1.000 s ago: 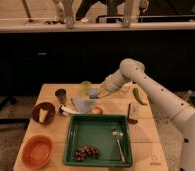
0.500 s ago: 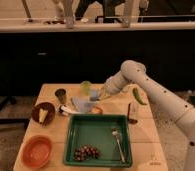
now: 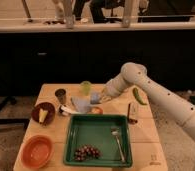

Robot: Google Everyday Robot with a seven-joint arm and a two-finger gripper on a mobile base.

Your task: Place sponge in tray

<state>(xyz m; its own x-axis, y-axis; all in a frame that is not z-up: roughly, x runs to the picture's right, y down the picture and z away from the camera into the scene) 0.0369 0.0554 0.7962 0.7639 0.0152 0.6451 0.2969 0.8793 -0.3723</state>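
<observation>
The gripper (image 3: 100, 98) has edged toward the tray over the counter's (image 3: 50, 91) far side, its fingers apparently clenched on the sponge (image 3: 95, 97). The sponge remains beyond the tray (image 3: 97, 126), so placement is still pending.

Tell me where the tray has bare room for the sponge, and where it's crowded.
The tray is bare across its upper left and middle floor, bordered by the grapes below and the fork on the right. The tool is at the sponge, behind the tray's far rim. That strip is crowded: cloth, green cup, metal cup.
</observation>
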